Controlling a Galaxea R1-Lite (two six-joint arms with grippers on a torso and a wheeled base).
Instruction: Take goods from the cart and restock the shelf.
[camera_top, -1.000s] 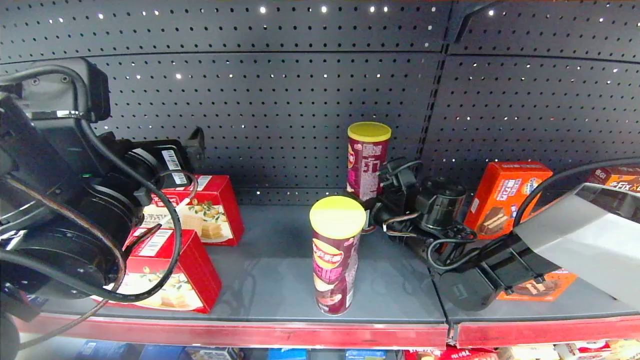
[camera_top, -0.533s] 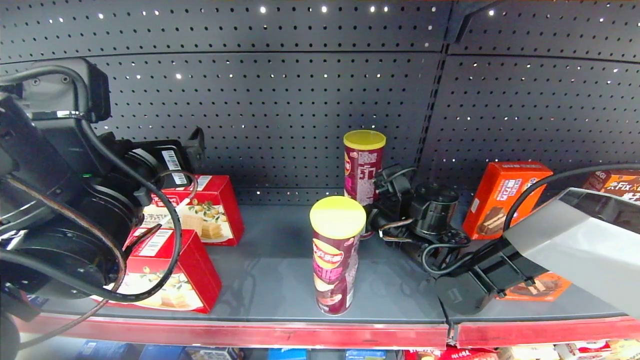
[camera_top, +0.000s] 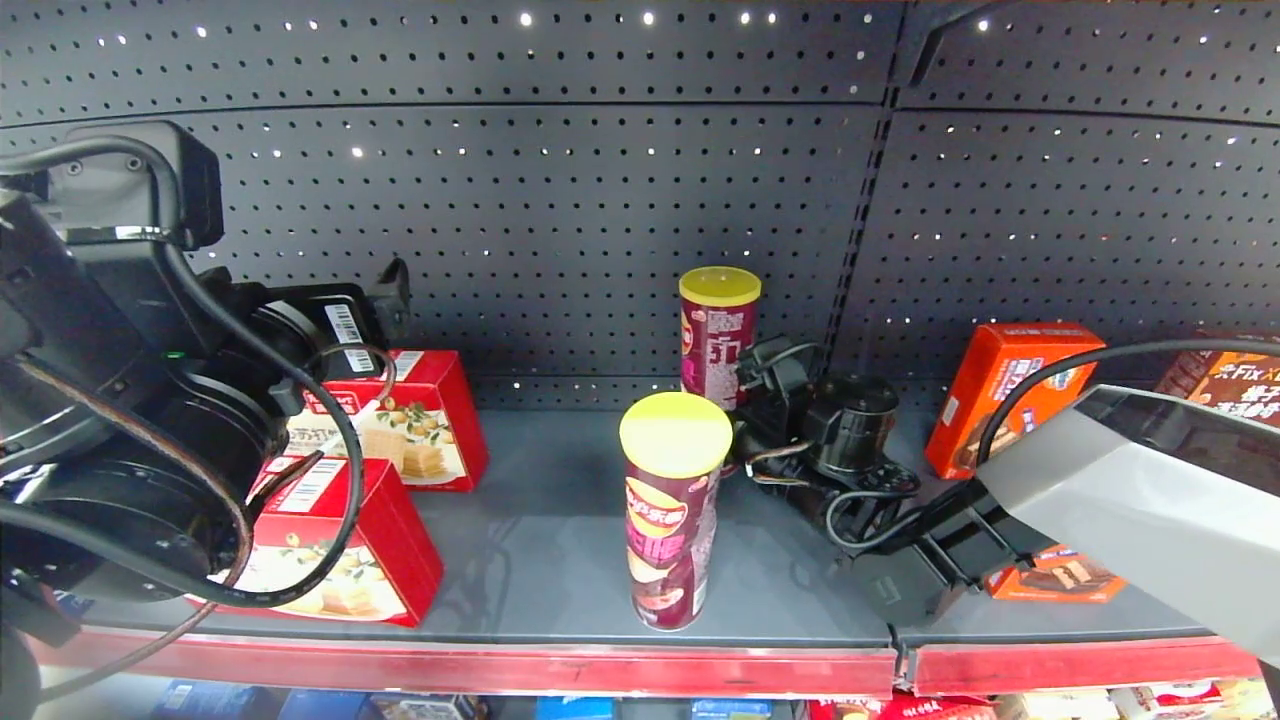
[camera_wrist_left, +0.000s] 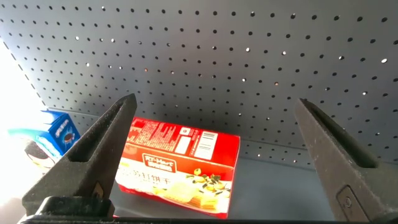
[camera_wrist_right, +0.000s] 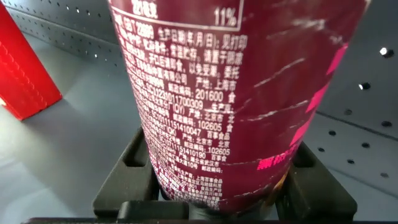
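Note:
A maroon chip can with a yellow lid (camera_top: 716, 340) is held upright over the back of the grey shelf (camera_top: 540, 530), close to the pegboard. My right gripper (camera_top: 748, 398) is shut on its lower part from the right. In the right wrist view the can (camera_wrist_right: 236, 93) sits between the black fingers (camera_wrist_right: 127, 177). A second identical can (camera_top: 672, 510) stands alone in front, near the shelf's red edge. My left gripper (camera_wrist_left: 216, 104) hangs open above a red biscuit box (camera_wrist_left: 180, 165) at the shelf's left.
Two red biscuit boxes (camera_top: 420, 420) (camera_top: 340, 550) lie at the left under my left arm. Orange boxes (camera_top: 1000, 390) (camera_top: 1055, 580) stand at the right behind my right arm. A blue packet (camera_wrist_left: 59, 130) lies beyond the red box. Black pegboard (camera_top: 560, 200) closes the back.
My right gripper has carried the held can a little to the left and lower, behind the front can. The left arm and the front can have stayed put.

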